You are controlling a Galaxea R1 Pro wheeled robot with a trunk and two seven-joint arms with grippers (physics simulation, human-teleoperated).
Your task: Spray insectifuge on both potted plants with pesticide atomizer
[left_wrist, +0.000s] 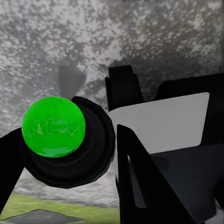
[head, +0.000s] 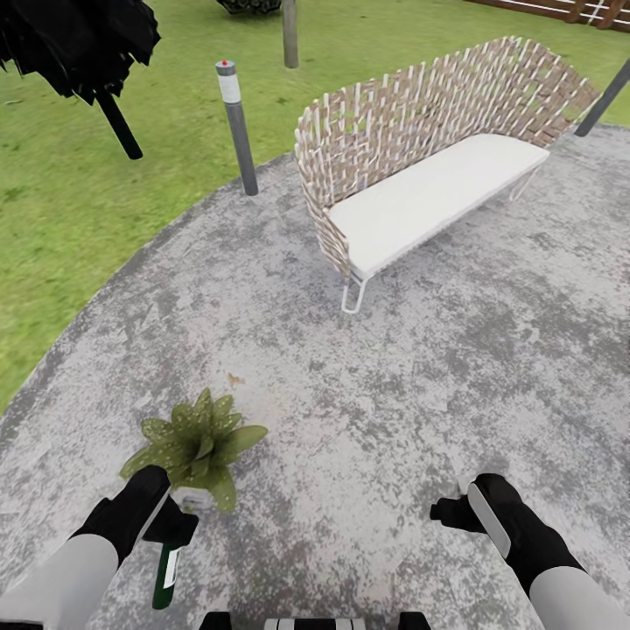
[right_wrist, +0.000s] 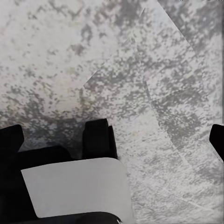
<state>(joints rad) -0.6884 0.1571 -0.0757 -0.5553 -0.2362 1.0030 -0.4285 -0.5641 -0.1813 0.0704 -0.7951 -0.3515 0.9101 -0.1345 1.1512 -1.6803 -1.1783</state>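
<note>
Taking the potted plant (head: 198,442) as the marker, the left gripper (head: 171,528) hangs just on the robot's side of it, almost at the pot's near edge, and it is clamped on the pesticide atomizer (head: 164,577), whose dark green body with the white label hangs downward and back toward the robot, its long axis running roughly from the plant's pot to the robot's base. In the left wrist view the round black top of the bottle (left_wrist: 70,144) with a bright green cap sits tight against a black finger (left_wrist: 140,186). So the sprayer's head lies next to the plant's near leaves, and I judge that the coming move turns on which way the nozzle faces: I cannot tell whether it points at the rosette. Past the plant, farther from the robot, stand a grey bollard lamp (head: 236,122) at the patio's edge and a wicker bench (head: 420,166). Well to the right of the plant the right gripper (head: 455,512) hovers over bare stone patio (head: 394,376), its fingers apart and holding nothing; the left arm is plainly the nearer one for this plant
</note>
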